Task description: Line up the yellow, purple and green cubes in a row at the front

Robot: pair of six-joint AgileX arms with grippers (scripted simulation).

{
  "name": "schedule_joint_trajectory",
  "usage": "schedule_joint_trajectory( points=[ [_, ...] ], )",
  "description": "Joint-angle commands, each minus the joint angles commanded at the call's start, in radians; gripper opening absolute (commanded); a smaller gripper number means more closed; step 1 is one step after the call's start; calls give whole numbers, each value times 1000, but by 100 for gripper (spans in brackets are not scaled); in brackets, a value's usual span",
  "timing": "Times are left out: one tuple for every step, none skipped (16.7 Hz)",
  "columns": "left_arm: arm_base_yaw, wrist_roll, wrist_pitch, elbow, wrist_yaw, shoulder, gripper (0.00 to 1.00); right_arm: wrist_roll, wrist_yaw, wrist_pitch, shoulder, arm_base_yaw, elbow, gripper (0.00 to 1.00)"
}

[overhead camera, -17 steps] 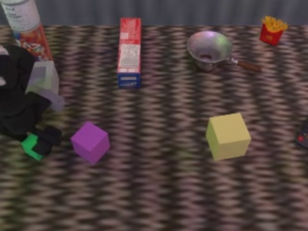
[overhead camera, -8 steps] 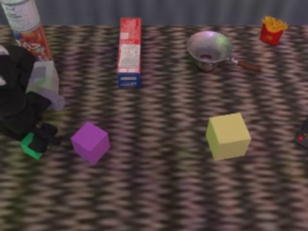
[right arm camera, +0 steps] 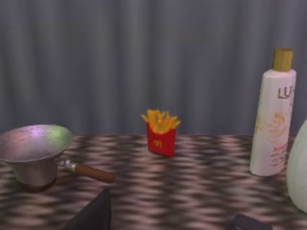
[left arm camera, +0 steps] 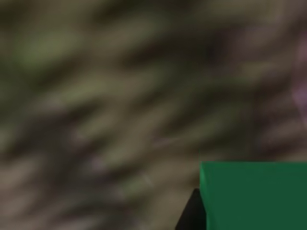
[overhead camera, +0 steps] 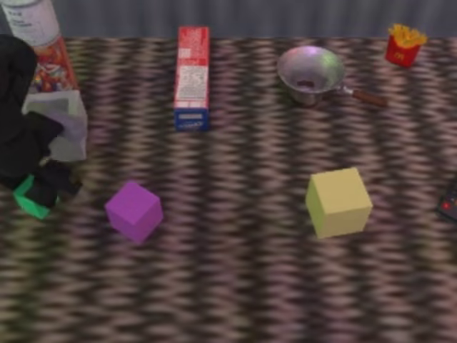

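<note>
Three cubes are still scattered: the green cube (overhead camera: 28, 200) sits at the far left edge, clamped in the left gripper (overhead camera: 44, 190), fingers closed around it; the purple cube (overhead camera: 133, 210) lies nearby, the yellow cube (overhead camera: 338, 201) well to the right. Good practice now: carry green forward (clear of the grey box (overhead camera: 61, 123) behind) and set it squarely down, leaving room for the others. The right arm is out of sight.

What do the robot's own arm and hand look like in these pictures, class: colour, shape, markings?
Only the left arm shows in the top view: bulky, rounded, matte black segments. Its hand is black and blocky too. No cables or markings are visible. The right arm is out of view.
</note>
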Motion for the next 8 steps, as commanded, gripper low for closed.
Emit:
schedule_joint_trajectory(
  points=[
    [2,-1,-29,15,0,-17,0,0,0,0,0,0,0,100],
    [4,-1,-47,26,0,-31,0,0,0,0,0,0,0,100],
    [4,-1,-54,30,-1,-38,0,0,0,0,0,0,0,100],
    [4,-1,-54,30,-1,-38,0,0,0,0,0,0,0,100],
    [4,-1,-54,30,-1,-38,0,0,0,0,0,0,0,100],
    [-1,0,-51,28,-1,-34,0,0,0,0,0,0,0,100],
    [-2,-1,-52,29,-1,-33,0,0,0,0,0,0,0,100],
    [-12,-12,-55,36,-1,-28,0,0,0,0,0,0,0,100]
  ],
)
